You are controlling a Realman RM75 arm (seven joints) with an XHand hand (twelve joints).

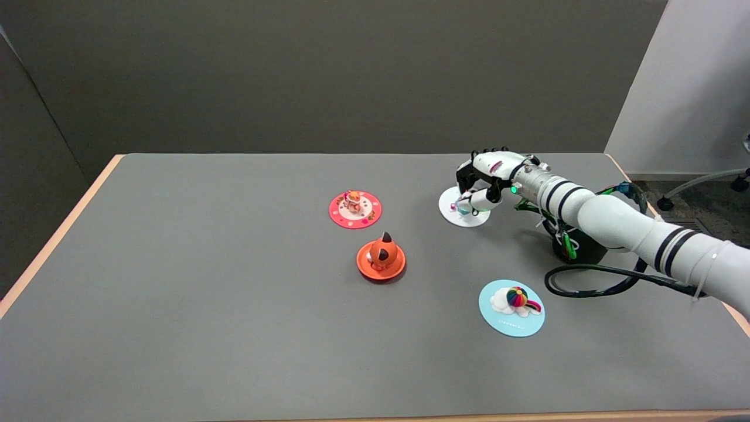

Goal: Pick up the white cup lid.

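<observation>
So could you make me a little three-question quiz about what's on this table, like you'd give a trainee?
1. True or false: the robot hand is over the orange lid.
2. Which lid lies nearest the table's near edge?
A. red lid
B. blue lid
C. white lid
3. Fill in: the lid under the robot hand is ____.

Key:
1. False. It is over the white lid, its fingers down at the small knob on top; whether they already grip it cannot be told.
2. B, the blue lid with the rainbow ball.
3. White.
</observation>
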